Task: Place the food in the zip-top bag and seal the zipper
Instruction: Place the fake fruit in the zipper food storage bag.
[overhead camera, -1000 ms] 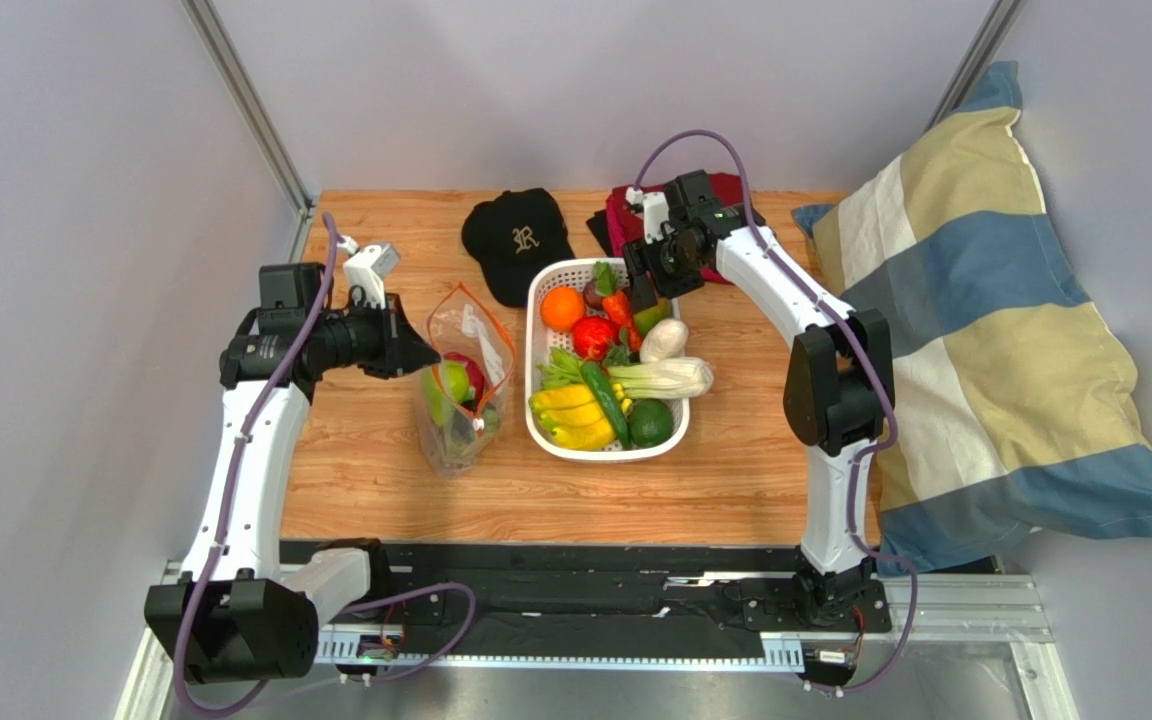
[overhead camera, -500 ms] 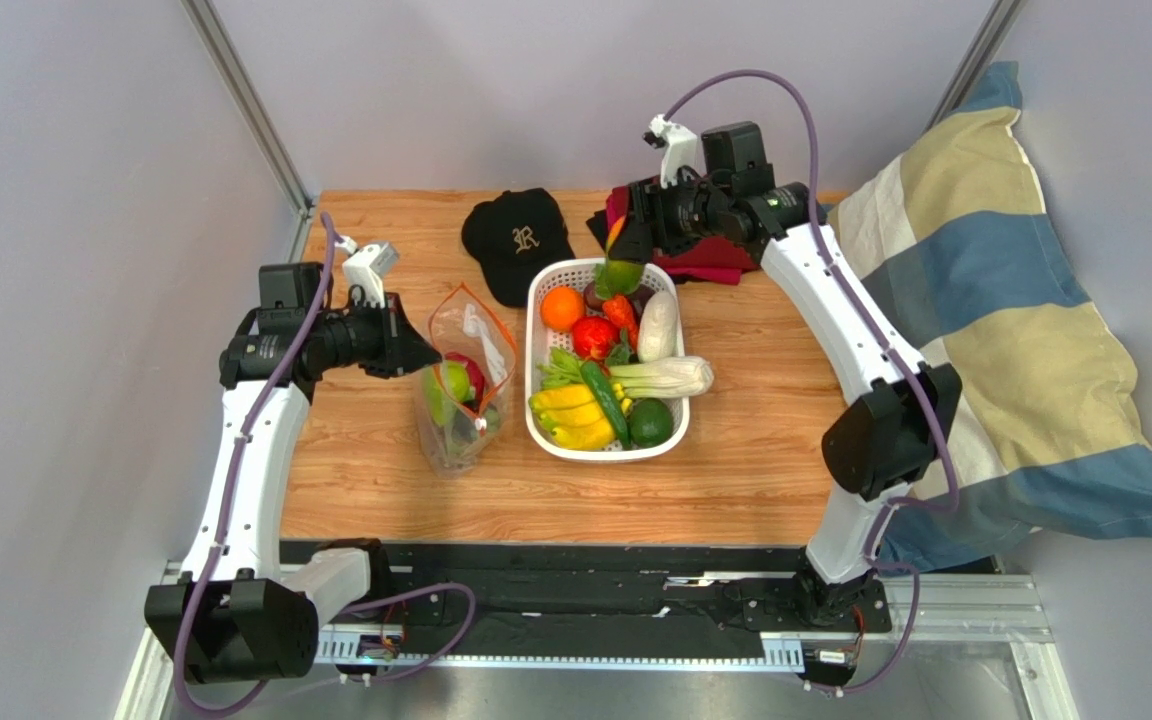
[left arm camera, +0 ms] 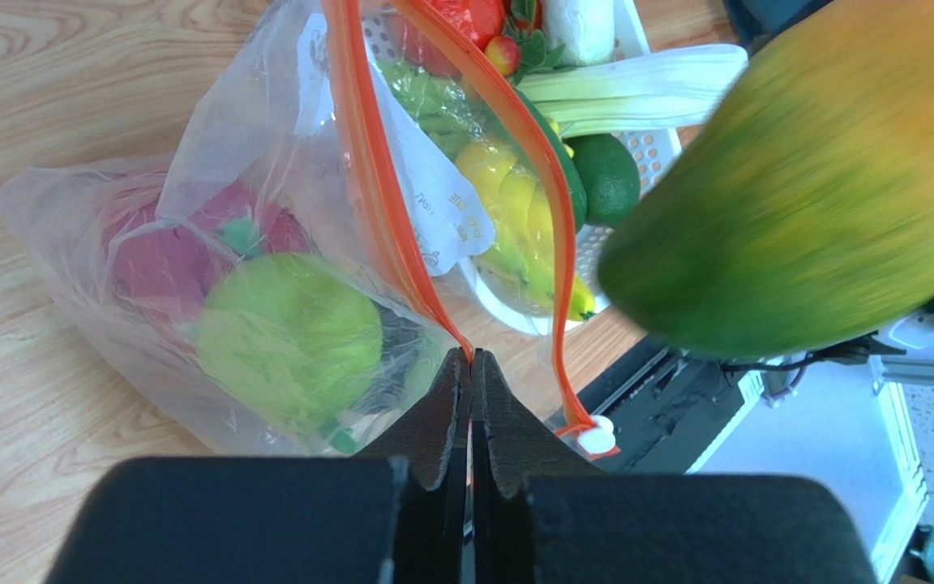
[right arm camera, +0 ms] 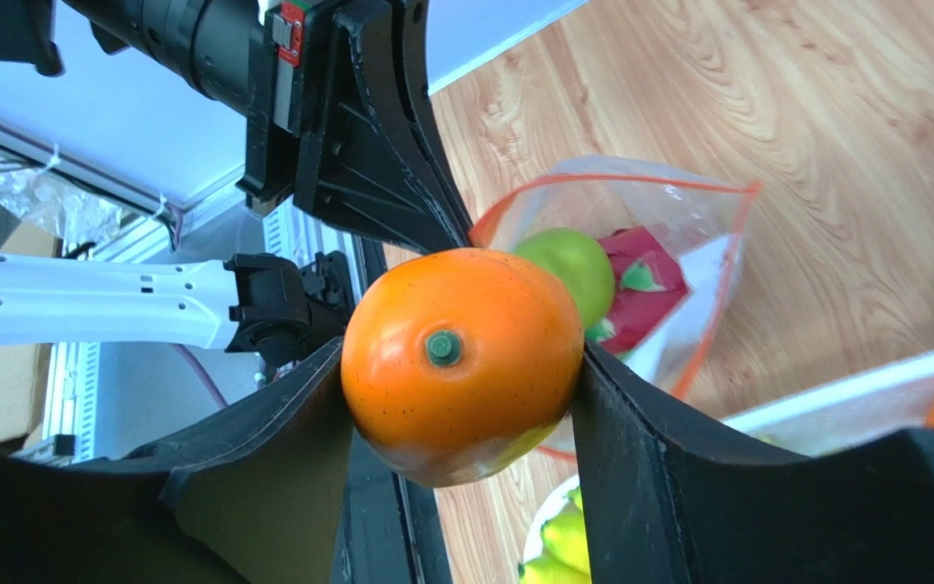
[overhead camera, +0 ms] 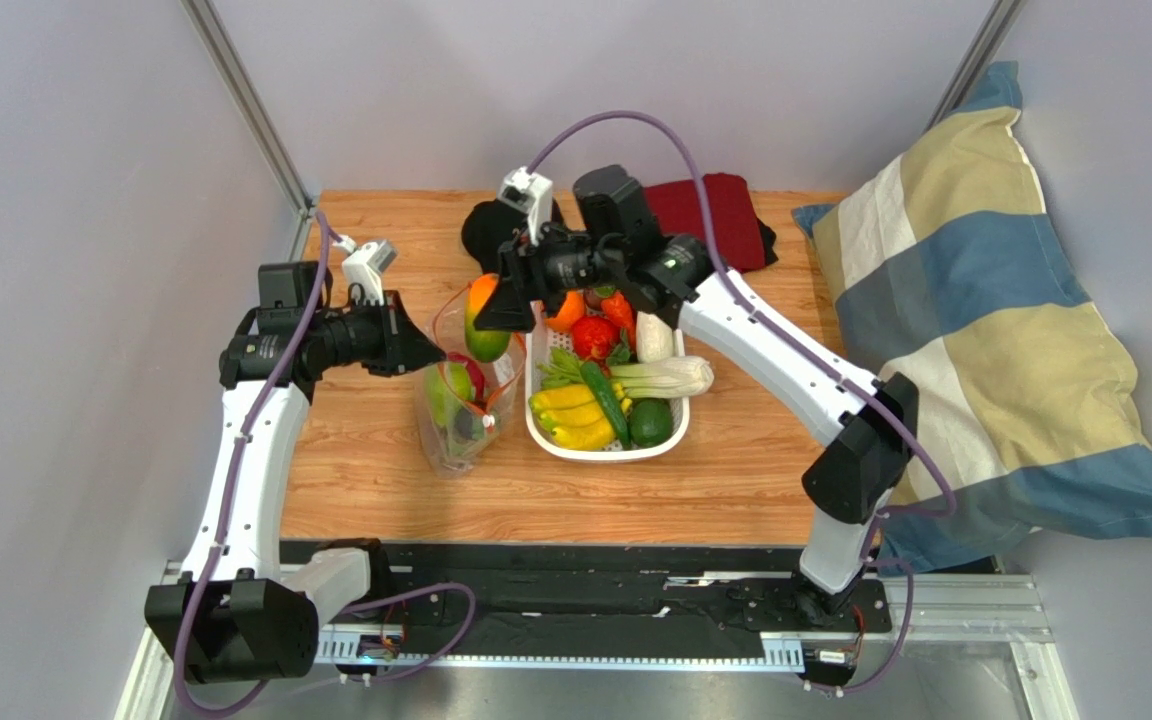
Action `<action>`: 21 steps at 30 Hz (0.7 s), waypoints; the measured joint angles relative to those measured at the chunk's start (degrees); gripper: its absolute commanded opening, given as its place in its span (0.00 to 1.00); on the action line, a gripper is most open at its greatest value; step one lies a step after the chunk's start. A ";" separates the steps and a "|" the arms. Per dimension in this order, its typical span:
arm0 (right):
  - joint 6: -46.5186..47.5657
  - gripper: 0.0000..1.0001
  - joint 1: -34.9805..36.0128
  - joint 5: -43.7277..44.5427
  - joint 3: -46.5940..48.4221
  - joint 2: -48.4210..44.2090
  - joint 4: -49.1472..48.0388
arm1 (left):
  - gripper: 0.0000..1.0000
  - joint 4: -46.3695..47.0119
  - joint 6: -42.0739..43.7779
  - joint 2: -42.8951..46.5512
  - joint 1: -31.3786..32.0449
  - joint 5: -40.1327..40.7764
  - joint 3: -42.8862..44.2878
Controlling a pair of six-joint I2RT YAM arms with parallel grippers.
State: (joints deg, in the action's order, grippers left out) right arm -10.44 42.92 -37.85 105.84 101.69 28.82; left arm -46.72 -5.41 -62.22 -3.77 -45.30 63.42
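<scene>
The clear zip-top bag (overhead camera: 458,413) stands on the wood to the left of the basket, its mouth held open. My left gripper (left arm camera: 472,360) is shut on the near side of the orange zipper (left arm camera: 366,183), whose pale tab (left arm camera: 595,434) hangs at the end. Inside the bag lie a round green fruit (left arm camera: 289,347) and a pink dragon fruit (left arm camera: 167,250). My right gripper (right arm camera: 460,371) is shut on an orange-green mango (right arm camera: 460,359). It hovers just above the bag's mouth (right arm camera: 612,262). In the top view the mango (overhead camera: 485,330) hangs beside my left gripper (overhead camera: 425,353).
A white slotted basket (overhead camera: 545,432) right of the bag holds yellow bananas, greens, a tomato, an orange and other produce. A black cap (overhead camera: 489,233) and a dark red cloth (overhead camera: 710,210) lie at the table's far edge. A striped pillow (overhead camera: 988,330) fills the right side.
My right arm has swung left from the far end of the basket to above the bag's mouth, carrying the mango. The left arm and the bag have stayed put.
</scene>
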 measured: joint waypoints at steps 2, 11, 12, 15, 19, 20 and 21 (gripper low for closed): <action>0.28 0.28 1.51 0.57 0.39 2.01 -0.79 | 0.00 0.37 -0.59 0.02 0.00 -0.48 0.00; 3.34 0.81 3.91 4.11 2.62 13.90 0.57 | 0.00 1.90 -2.05 0.52 0.00 -2.08 0.00; 3.82 0.86 3.93 4.15 4.07 15.34 2.27 | 0.00 2.03 -2.14 0.70 0.00 -2.27 0.00; 4.92 0.92 3.89 4.11 8.31 17.73 6.99 | 0.00 2.49 -2.40 1.25 0.00 -2.51 -0.02; 5.79 0.94 2.95 3.56 10.14 15.34 10.91 | 0.00 3.06 -2.91 1.40 0.00 -2.86 -0.11; 5.81 0.94 2.38 3.41 10.01 14.03 11.69 | 0.00 3.19 -3.10 1.40 0.00 -2.86 -0.15; 5.95 0.92 1.53 3.32 9.55 12.48 12.00 | 0.00 3.30 -3.21 1.38 0.00 -2.89 -0.17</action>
State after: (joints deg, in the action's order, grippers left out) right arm -4.49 44.45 -34.52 115.39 114.17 40.82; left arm -43.42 -8.62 -60.84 -3.77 -48.18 63.24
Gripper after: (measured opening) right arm 0.936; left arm 0.006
